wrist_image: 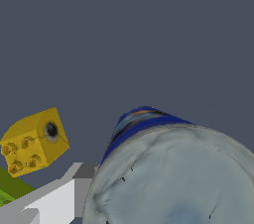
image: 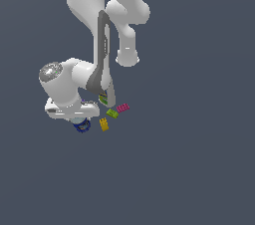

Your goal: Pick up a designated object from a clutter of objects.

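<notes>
The designated object, a short dark-blue can (image: 81,126) with a pale top, sits directly under my white hand. My gripper (image: 78,119) is down on it, and its fingertips are hidden behind the hand and the can. In the wrist view the can (wrist_image: 173,178) fills the lower right of the frame, pale top facing the camera and blue side showing along its edge. One white finger (wrist_image: 52,203) lies close beside the can. The other finger is hidden. Contact cannot be judged. Among the clutter, no purple cup shows.
A yellow brick (image: 103,124) (wrist_image: 33,142) lies close to the can on the exterior view's right. A green brick (image: 112,113) (wrist_image: 9,188) and a pink brick (image: 123,107) lie just beyond it. Something with a green label (image: 103,99) is half hidden behind the arm.
</notes>
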Action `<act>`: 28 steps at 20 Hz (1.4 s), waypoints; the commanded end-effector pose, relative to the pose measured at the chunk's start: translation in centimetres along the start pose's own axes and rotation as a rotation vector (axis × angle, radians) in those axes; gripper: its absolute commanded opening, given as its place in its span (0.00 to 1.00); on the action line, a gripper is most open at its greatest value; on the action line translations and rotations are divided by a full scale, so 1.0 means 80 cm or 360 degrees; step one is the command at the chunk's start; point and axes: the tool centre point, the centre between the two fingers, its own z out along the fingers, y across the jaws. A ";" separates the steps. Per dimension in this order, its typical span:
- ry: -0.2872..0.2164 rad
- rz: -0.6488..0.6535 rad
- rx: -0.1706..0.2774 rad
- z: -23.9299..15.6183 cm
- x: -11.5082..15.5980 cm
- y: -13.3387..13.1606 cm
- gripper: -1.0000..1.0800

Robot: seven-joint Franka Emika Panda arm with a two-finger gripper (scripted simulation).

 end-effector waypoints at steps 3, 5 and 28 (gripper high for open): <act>0.0001 -0.0001 0.0000 0.001 0.001 0.000 0.00; 0.0001 -0.0001 0.0000 0.001 0.001 0.000 0.00; 0.0001 -0.0001 0.0000 -0.073 -0.017 -0.087 0.00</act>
